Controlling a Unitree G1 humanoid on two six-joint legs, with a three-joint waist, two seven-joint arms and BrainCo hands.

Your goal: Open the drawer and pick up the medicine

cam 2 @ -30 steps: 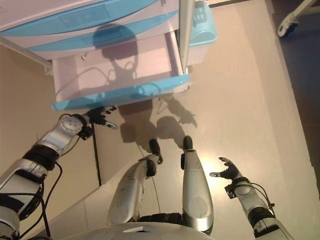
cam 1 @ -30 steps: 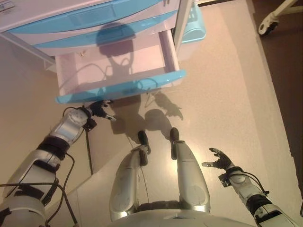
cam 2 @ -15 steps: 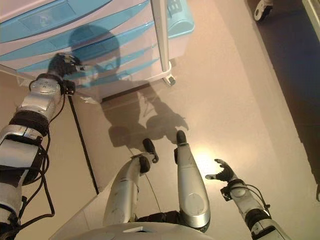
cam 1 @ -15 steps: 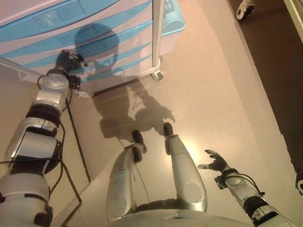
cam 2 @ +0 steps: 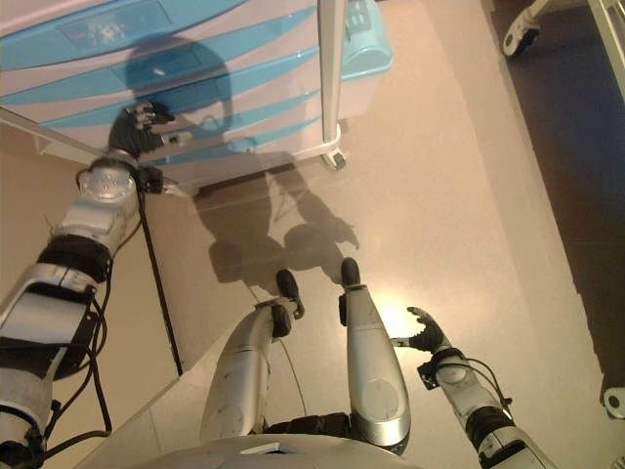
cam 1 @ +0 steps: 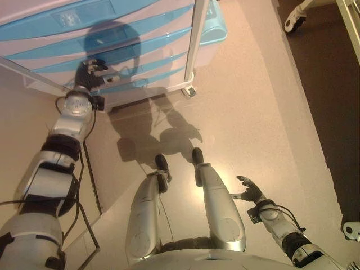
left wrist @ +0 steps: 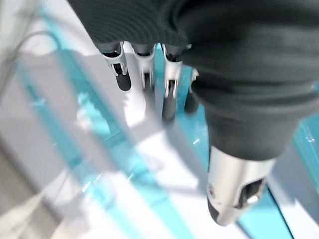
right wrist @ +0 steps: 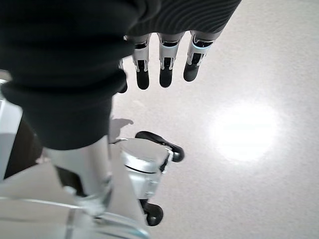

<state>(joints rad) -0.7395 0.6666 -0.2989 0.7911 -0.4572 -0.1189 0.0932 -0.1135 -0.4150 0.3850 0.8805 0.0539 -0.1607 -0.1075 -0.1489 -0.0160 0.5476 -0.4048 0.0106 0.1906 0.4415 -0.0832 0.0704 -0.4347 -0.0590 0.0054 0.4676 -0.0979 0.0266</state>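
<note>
The cabinet (cam 1: 140, 34) with light blue drawer fronts stands at the far left, and all its drawers look shut. My left hand (cam 1: 90, 70) is raised against the lower drawer fronts (cam 1: 140, 59), fingers relaxed and holding nothing. In the left wrist view its fingers (left wrist: 144, 74) point straight at the blue and white fronts. No medicine shows in any view. My right hand (cam 1: 247, 188) hangs open and empty low on the right over the floor; it also shows in the right wrist view (right wrist: 159, 69).
A light blue bin (cam 1: 216, 25) hangs on the cabinet's right side, above its caster (cam 1: 190, 90). A white wheeled frame (cam 1: 292, 19) stands at the far right on darker floor. A dark cable (cam 1: 90, 174) runs along the floor on the left.
The drawer that stood open a second ago is shut now. My left hand has gone from under its front edge up to the drawer fronts. The camera has shifted. The right hand has stayed put.
</note>
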